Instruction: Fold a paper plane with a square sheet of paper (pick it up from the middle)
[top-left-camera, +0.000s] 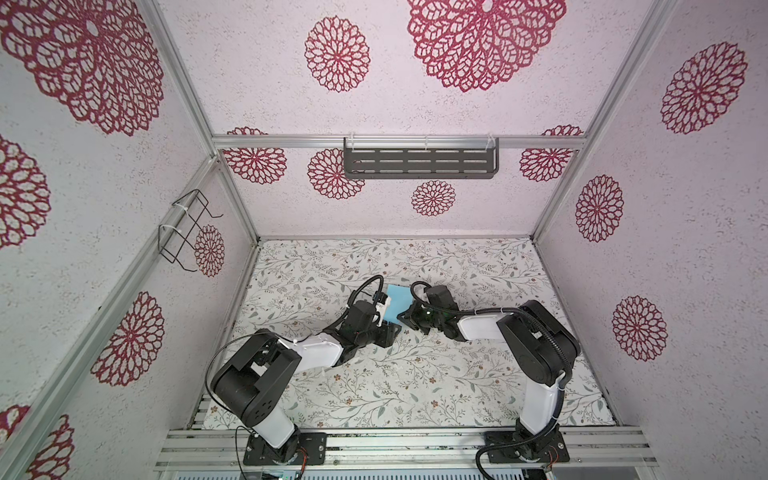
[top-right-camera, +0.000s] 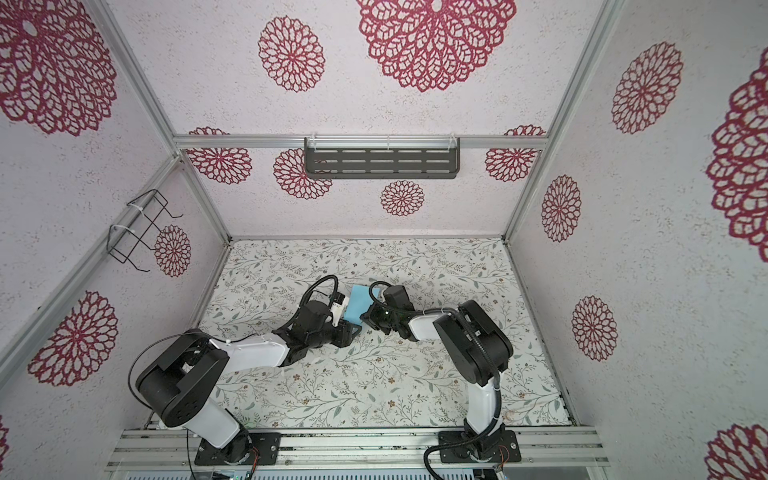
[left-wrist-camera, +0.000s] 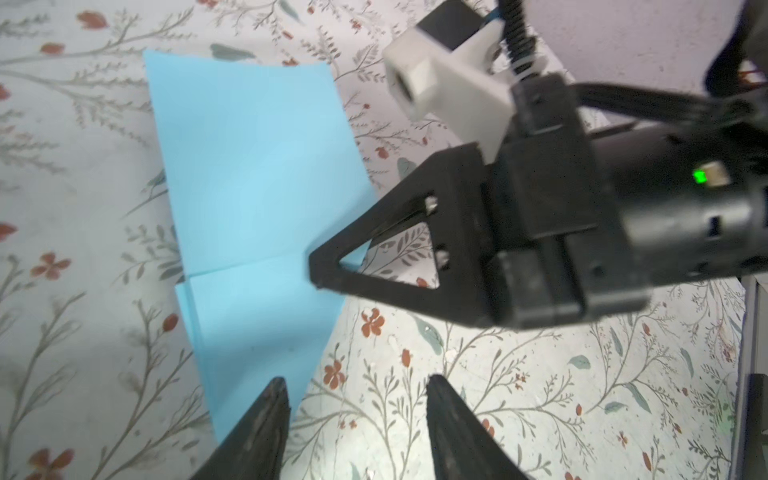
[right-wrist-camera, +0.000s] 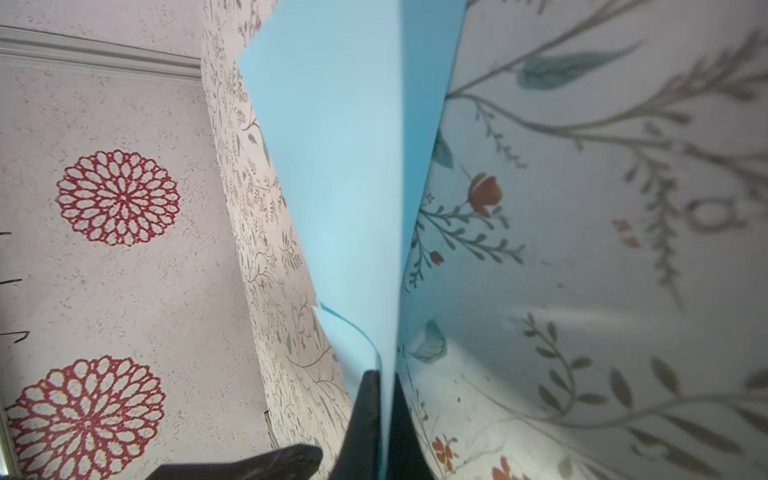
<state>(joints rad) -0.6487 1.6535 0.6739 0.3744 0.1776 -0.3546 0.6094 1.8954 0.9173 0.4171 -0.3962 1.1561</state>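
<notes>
Several creases are what I can count so far. The sheet of paper (left-wrist-camera: 257, 187) sits near the middle of the tabletop (top-left-camera: 415, 374), between my two arms, and shows as a small blue patch in both top views. In the left wrist view a fold line runs across it and doubled edges show along one side. From that I judge it is folded over more than once; how neatly, I cannot tell.

My right pincer (right-wrist-camera: 386, 382) is clamped on one edge of the sheet, jaws pressed together with the paper running up between them, and that edge looks raised off the tabletop. My left pincer (left-wrist-camera: 357, 386) has its jaws apart, just beside a corner of the sheet, holding nothing.

I see a pointed nose but no wings, so the paper plane is not finished yet. By my reckoning the corner folds and the centre fold are made and the wings remain, which puts me late in the job.
</notes>
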